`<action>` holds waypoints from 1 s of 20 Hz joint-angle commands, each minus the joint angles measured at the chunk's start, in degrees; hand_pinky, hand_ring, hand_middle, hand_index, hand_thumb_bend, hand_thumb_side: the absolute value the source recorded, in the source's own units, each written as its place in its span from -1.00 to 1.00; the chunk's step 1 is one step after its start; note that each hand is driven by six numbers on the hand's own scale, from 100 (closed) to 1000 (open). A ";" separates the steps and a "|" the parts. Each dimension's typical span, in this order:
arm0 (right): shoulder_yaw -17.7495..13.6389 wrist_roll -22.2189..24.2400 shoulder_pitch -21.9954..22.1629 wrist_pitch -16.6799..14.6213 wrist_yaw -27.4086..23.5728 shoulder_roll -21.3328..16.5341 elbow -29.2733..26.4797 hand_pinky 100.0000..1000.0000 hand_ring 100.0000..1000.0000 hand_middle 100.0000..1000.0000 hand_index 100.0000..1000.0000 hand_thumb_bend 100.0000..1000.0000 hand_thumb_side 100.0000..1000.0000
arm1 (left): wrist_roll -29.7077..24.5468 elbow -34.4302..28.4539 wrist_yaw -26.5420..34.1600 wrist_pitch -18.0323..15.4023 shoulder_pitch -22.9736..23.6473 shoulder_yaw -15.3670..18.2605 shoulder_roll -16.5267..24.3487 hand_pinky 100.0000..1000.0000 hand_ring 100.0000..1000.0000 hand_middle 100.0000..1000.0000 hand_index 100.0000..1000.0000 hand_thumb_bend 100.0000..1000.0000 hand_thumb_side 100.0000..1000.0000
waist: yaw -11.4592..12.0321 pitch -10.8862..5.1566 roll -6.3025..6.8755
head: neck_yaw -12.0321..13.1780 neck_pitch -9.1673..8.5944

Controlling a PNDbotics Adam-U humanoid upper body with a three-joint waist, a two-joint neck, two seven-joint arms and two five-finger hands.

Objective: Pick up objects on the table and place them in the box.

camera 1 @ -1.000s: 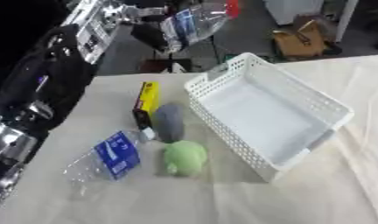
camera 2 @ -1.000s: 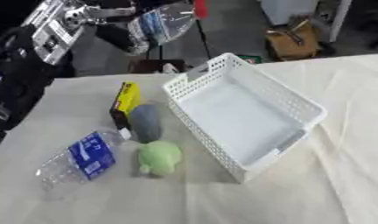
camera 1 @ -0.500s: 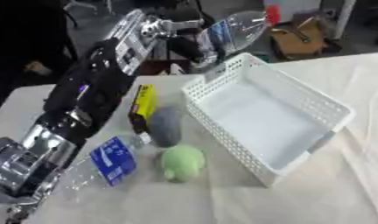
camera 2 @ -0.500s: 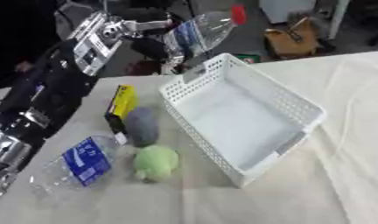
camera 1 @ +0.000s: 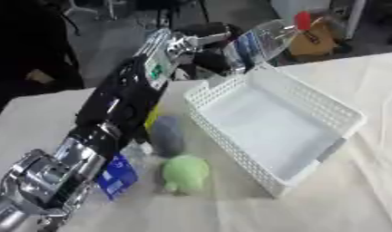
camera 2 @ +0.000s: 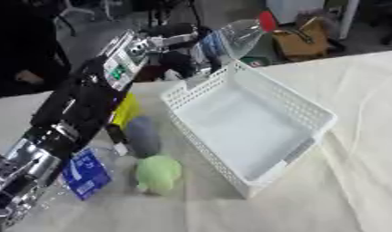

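Above the far left corner of the white perforated plastic basket (camera 1: 271,127), our left robot hand (camera 1: 205,45) has its fingers curled round a clear plastic bottle with a blue label and a red cap (camera 2: 231,38). We hold it tilted, cap pointing up and to the right, so that, as we judge it, the bottle can come down lengthwise into the empty basket. It hangs over the rim, not yet inside. Our right robot hand shows in neither view.

On the cloth-covered counter (camera 1: 366,181), left of the basket, wait the other things: a soft green lumpy object (camera 1: 185,172) nearest us, a grey oblong object (camera 1: 167,136) just beyond it, a yellow flat pack (camera 2: 125,110) farther back, partly under our arm, and a second clear bottle with a blue label (camera 2: 84,172) at the near left. They lie close together beside the basket wall, within reach of the left arm.
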 commanded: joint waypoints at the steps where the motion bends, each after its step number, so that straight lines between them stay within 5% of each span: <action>1: 0.40 0.60 -1.18 -0.29 -0.80 -0.05 -0.95 0.57 0.49 0.23 0.70 -1.00 1.00 | 2.76 -0.18 -4.11 -2.14 -1.39 1.46 0.17 0.70 0.80 0.67 -0.04 -1.00 0.33 | -0.56 -0.72 -0.25 | 0.93 -0.91; 9: 0.56 1.11 -1.45 -0.43 -1.45 0.24 -0.95 0.57 0.49 0.23 0.70 -1.00 1.00 | 9.84 3.33 -15.06 -5.13 -0.67 3.44 -1.51 0.70 0.79 0.68 0.21 -1.00 0.33 | -0.83 -0.48 -0.19 | 0.89 -0.98; 11: 0.66 1.21 -1.58 -0.46 -1.59 0.32 -0.95 0.57 0.49 0.23 0.70 -1.00 1.00 | 10.95 3.77 -16.44 -5.62 -0.56 3.62 -1.66 0.70 0.80 0.69 0.40 -1.00 0.34 | -0.95 -0.44 -0.16 | 0.89 -0.87; 12: 0.70 1.25 -1.63 -0.49 -1.65 0.36 -0.95 0.57 0.49 0.23 0.70 -1.00 1.00 | 11.39 3.97 -17.25 -5.78 -0.48 3.67 -1.69 0.73 0.81 0.74 0.74 -1.00 0.35 | -1.03 -0.41 -0.15 | 0.88 -0.88; 15: 0.77 1.34 -1.74 -0.54 -1.84 0.40 -0.95 0.57 0.49 0.23 0.70 -1.00 1.00 | 12.76 4.36 -21.44 -5.26 -0.25 3.89 -1.68 0.76 0.83 0.78 0.92 -1.00 0.38 | -1.28 -0.37 -0.16 | 0.84 -0.90; 20: 0.78 1.42 -1.78 -0.45 -2.00 0.36 -0.95 0.57 0.49 0.22 0.70 -1.00 1.00 | 14.63 5.34 -25.68 -5.89 0.15 4.41 -2.12 0.79 0.86 0.87 1.00 -0.68 0.66 | -1.24 -0.26 -0.16 | 0.84 -0.86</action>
